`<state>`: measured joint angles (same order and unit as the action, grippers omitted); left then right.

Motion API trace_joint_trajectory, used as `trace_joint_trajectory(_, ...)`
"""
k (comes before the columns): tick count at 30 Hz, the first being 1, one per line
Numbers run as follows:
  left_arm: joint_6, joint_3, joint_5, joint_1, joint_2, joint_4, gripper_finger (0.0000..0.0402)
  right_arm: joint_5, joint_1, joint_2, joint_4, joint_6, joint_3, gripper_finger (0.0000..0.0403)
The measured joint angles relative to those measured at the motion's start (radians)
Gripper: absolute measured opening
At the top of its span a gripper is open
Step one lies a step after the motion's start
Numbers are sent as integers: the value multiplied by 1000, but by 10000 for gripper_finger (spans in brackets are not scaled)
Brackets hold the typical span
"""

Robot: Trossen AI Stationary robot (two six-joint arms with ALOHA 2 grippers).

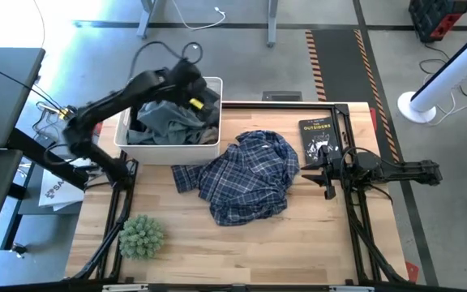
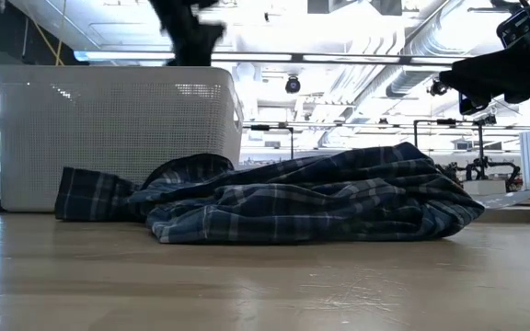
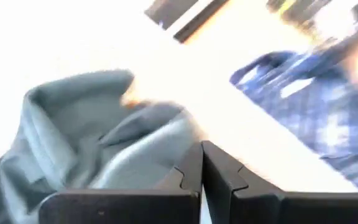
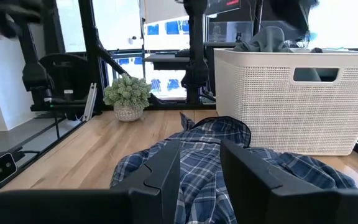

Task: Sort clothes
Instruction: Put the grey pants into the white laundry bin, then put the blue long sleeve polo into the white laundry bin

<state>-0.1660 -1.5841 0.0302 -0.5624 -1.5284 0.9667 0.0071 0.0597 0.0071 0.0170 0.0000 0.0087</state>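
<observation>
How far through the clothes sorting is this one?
Partly done. A grey-green T-shirt already lies in the white basket. The left tool is above the basket, shut, with nothing visibly gripped. Left to do: the blue plaid shirt is spread on the table. The right tool waits open beside it, near the black book.

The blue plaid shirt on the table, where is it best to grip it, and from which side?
Probably from straight above, on the raised bunched folds near the middle of the blue plaid shirt. It lies crumpled on the wooden table, and the low view shows a hump there, so cloth stands up to pinch. The flat sleeve toward the white basket offers less to catch.
</observation>
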Motion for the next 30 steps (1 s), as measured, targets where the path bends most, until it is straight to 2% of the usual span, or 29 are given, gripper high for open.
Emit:
trace_joint_trajectory(3, -41, -4, -9, 129, 94, -68, 0, 0, 0, 0, 0, 0, 0, 112)
trace_joint_trajectory(5, -40, -6, -8, 243, 103, -133, 0, 0, 0, 0, 0, 0, 0, 112)
trace_joint_trajectory(9, -16, -3, 46, 436, 10, -275, 0, 0, 0, 0, 0, 0, 0, 112)
trace_joint_trajectory(13, 23, -2, 39, 530, -129, -425, 17, 0, 0, 0, 0, 0, 0, 112)
trace_joint_trajectory(16, 109, -2, -57, 561, -236, -527, 55, 0, 0, 0, 0, 0, 0, 112)
trace_joint_trajectory(18, 128, -2, -77, 572, -295, -566, 90, 0, 0, 0, 0, 0, 0, 112)
trace_joint_trajectory(26, 36, -3, -61, 525, -495, -625, 252, 0, 0, 0, 0, 0, 0, 112)
trace_joint_trajectory(30, 6, -3, -19, 502, -587, -667, 302, 0, 0, 0, 0, 0, 0, 112)
